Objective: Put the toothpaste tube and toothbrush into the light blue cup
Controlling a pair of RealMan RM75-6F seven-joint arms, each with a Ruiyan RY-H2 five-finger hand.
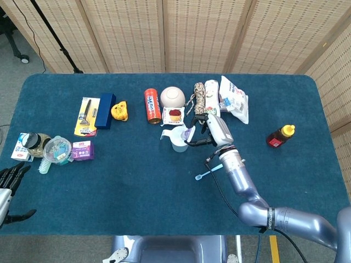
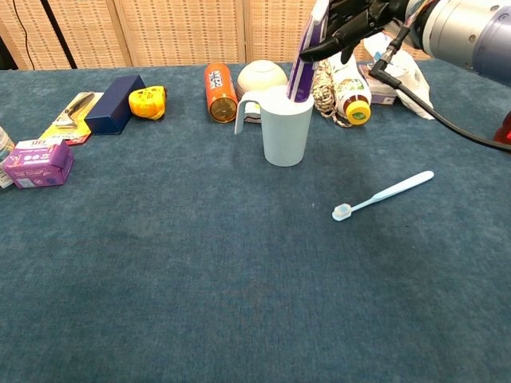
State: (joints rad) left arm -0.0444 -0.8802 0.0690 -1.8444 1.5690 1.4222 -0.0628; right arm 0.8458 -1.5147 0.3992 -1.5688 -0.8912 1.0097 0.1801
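Note:
The purple-and-white toothpaste tube (image 2: 304, 60) stands tilted in the light blue cup (image 2: 287, 132), its lower end inside and its flat end up. My right hand (image 2: 355, 22) reaches in from the right, and its fingers hold the tube's upper part. In the head view the same hand (image 1: 213, 129) sits just right of the cup (image 1: 178, 144), with the tube (image 1: 188, 133) between them. The light blue toothbrush (image 2: 383, 195) lies flat on the cloth, right of the cup and nearer me, also visible in the head view (image 1: 209, 170). My left hand (image 1: 9, 185) hangs off the table's near left corner, fingers spread, holding nothing.
Behind the cup stand an orange can (image 2: 220, 92), a white bowl (image 2: 263, 76), a rope coil (image 2: 323, 88), a bottle (image 2: 349, 84) and a white bag (image 2: 398, 68). A blue box (image 2: 116, 103), yellow tape measure (image 2: 147, 101) and purple pack (image 2: 36, 162) lie left. A honey bottle (image 1: 280, 136) stands right.

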